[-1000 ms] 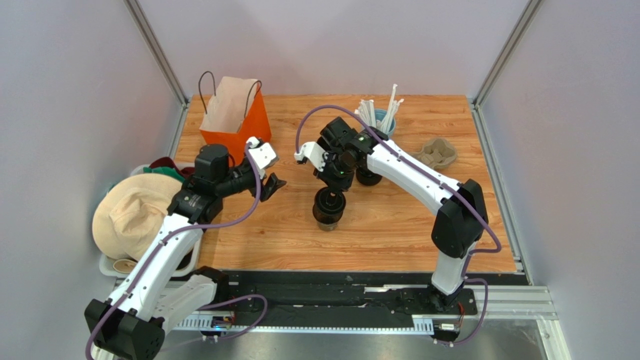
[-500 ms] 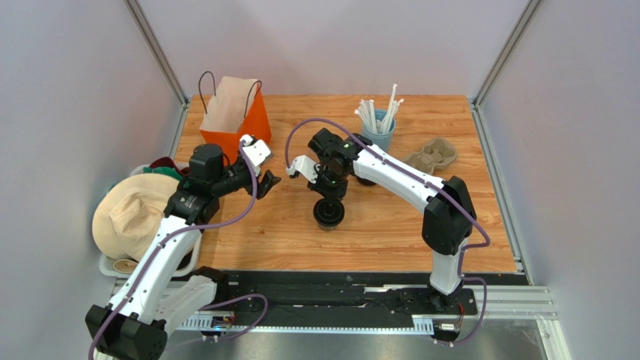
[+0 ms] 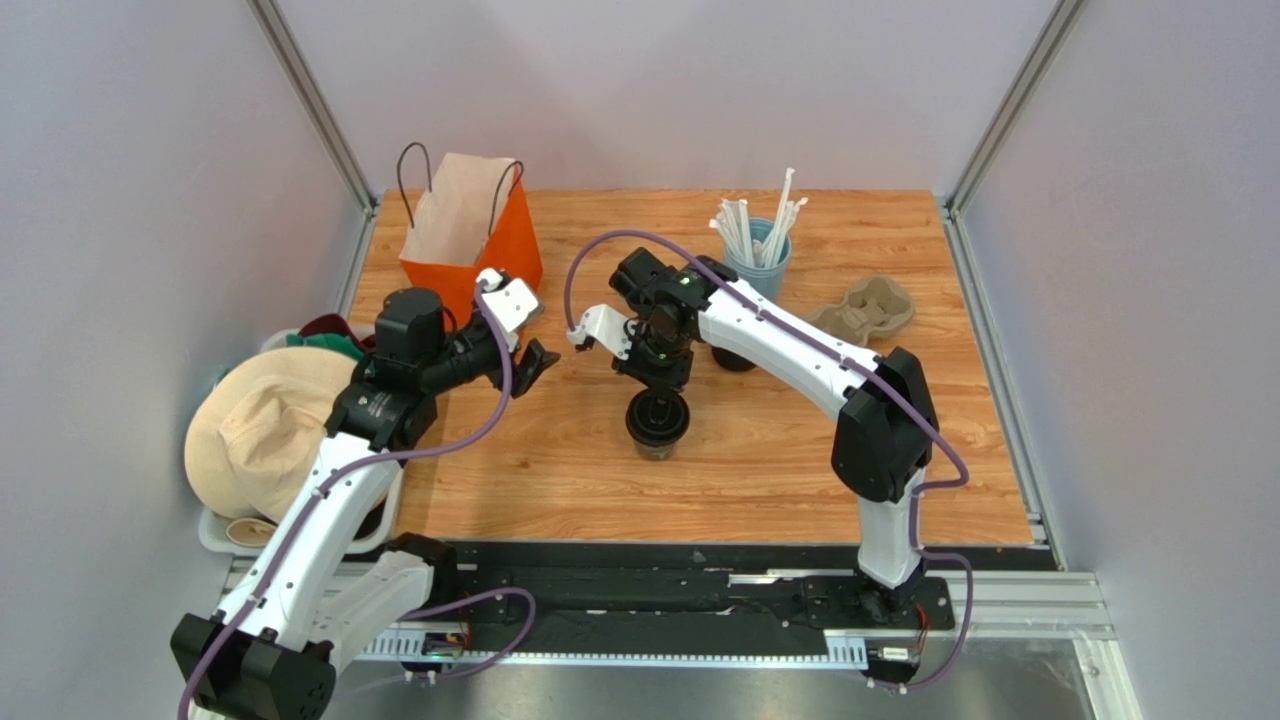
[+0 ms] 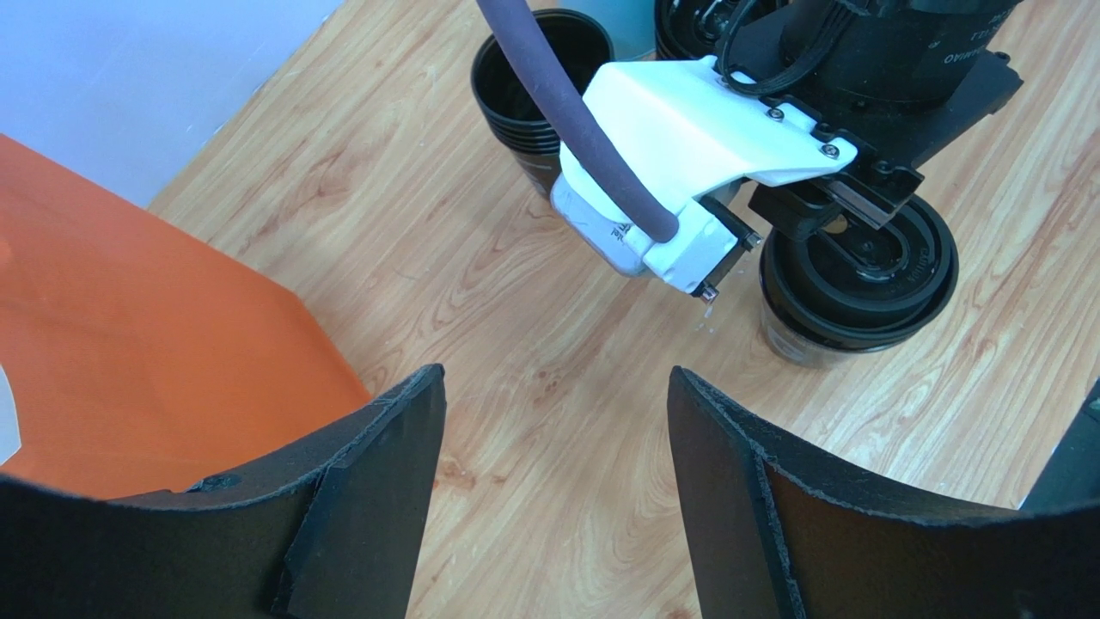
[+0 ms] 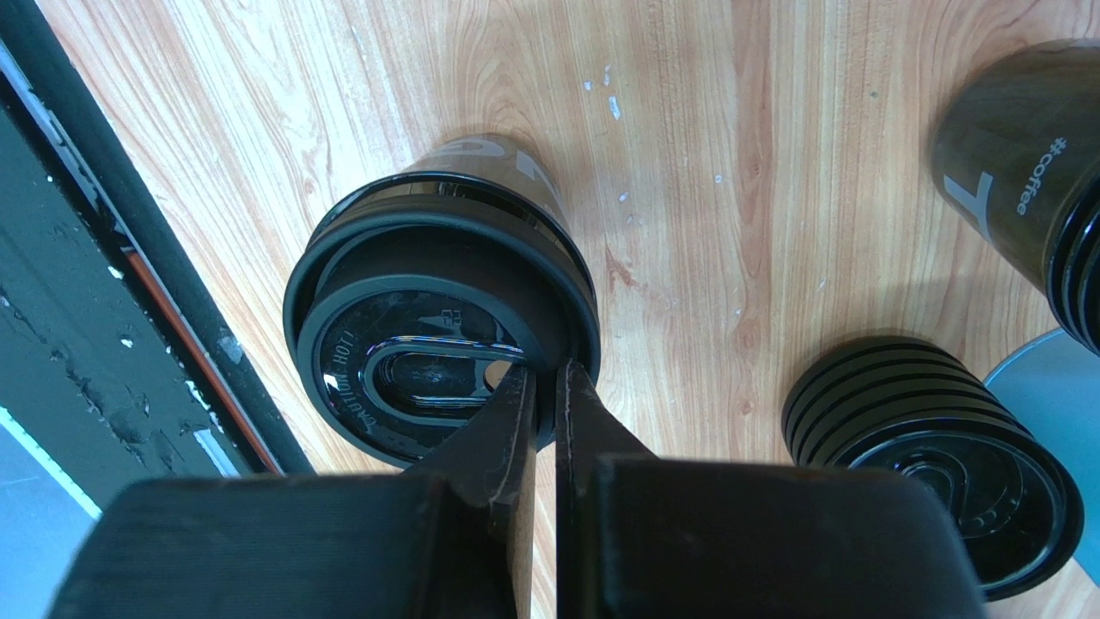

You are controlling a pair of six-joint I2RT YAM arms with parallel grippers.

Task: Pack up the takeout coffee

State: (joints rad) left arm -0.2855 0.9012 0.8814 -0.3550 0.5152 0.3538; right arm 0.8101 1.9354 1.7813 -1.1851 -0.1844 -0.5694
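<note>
The takeout coffee [image 3: 658, 426] is a dark cup with a black lid, standing upright mid-table; it also shows in the right wrist view [image 5: 426, 348] and the left wrist view [image 4: 859, 277]. My right gripper [image 3: 660, 386] is straight above it, its jaws [image 5: 545, 387] pinched almost shut on the lid's raised middle by the sip opening. My left gripper [image 3: 534, 365] is open and empty [image 4: 555, 400], high over bare wood between the orange paper bag [image 3: 466, 248] and the cup.
A stack of black lids [image 5: 936, 445] and a stack of dark cups [image 5: 1020, 181] stand behind the coffee. A pale blue cup of white straws [image 3: 759, 252] and a cardboard cup tray [image 3: 872, 308] are at the back right. A hat [image 3: 263, 428] lies in a bin at the left.
My right wrist has come down a little over the cup, which has stayed in place. My left gripper has drawn back a little toward the bag.
</note>
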